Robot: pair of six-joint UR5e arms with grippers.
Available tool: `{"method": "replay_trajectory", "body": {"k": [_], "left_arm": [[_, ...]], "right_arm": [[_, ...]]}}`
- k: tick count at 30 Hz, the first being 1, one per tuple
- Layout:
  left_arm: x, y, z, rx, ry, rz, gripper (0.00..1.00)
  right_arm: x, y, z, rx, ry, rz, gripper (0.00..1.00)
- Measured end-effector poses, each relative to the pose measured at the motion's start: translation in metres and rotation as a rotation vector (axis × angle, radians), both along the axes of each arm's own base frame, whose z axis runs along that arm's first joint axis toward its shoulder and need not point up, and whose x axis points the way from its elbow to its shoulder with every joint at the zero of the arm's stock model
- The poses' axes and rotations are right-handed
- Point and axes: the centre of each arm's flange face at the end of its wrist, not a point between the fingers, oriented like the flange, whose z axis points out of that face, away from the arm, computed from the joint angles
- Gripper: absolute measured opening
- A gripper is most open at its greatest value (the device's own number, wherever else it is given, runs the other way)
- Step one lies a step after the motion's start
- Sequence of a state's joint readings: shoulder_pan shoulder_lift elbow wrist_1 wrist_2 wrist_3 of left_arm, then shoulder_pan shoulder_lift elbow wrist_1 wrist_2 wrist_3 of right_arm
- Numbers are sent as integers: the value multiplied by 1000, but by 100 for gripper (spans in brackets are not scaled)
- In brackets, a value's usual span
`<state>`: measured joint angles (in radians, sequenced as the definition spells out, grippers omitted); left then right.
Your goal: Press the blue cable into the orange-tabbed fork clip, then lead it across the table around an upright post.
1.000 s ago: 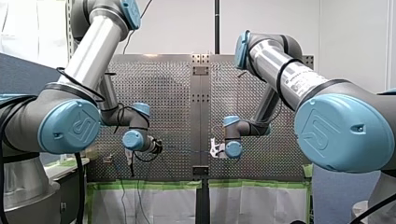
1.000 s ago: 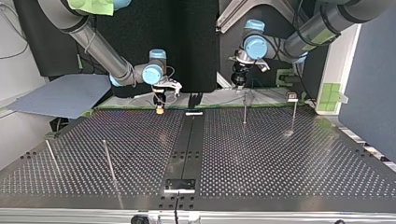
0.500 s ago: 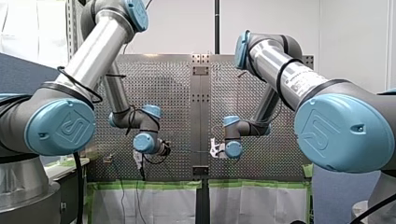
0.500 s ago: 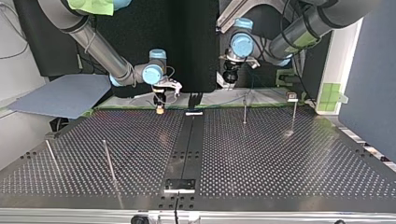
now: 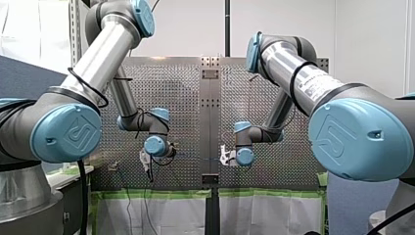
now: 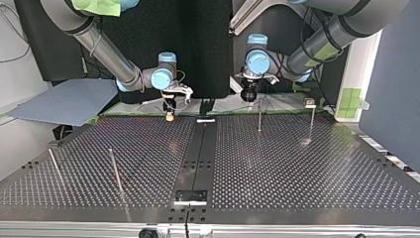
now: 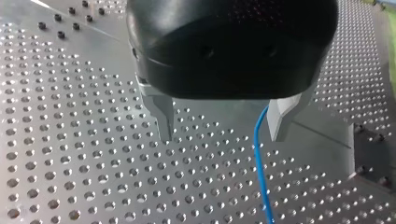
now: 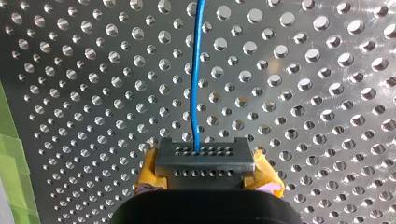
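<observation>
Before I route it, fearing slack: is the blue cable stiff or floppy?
Probably floppy: the blue cable is thin and bends gently ahead of my right gripper. Likely light too, curving freely inside my open left gripper.

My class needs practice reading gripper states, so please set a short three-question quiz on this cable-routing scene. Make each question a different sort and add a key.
1. True or false: my left gripper is clamped shut on the blue cable.
2. Multiple choice: the pads of my right gripper are A) yellow, B) green, C) white.
3. Fill in: the cable runs out ahead of my ____ gripper, which is shut on it.
Key: 1 false: its fingers stand open, and the cable passes between them unclamped. 2 A. 3 right.
</observation>
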<state>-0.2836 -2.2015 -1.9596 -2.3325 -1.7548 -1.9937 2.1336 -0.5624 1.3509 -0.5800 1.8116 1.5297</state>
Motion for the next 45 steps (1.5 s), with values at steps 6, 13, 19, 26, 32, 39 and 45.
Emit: {"method": "replay_trajectory", "body": {"k": [6,13,19,26,32,39,45], "left_arm": [[13,2,-11,23,25,-7,100],[18,6,-34,50,61,3,100],[31,7,-30,50,40,16,100],[46,6,-21,45,11,27,100],[52,7,-31,61,33,32,100],[59,12,-50,106,67,57,100],[63,12,-51,114,56,62,100]], "right_arm": [[0,0,0,0,0,0,0],[0,0,0,0,0,-1,0],[0,0,0,-1,1,-1,0],[0,0,0,0,1,0,0],[0,0,0,-2,1,0,0],[0,0,0,-1,3,1,0],[-1,-1,0,-1,4,0,0]]}}
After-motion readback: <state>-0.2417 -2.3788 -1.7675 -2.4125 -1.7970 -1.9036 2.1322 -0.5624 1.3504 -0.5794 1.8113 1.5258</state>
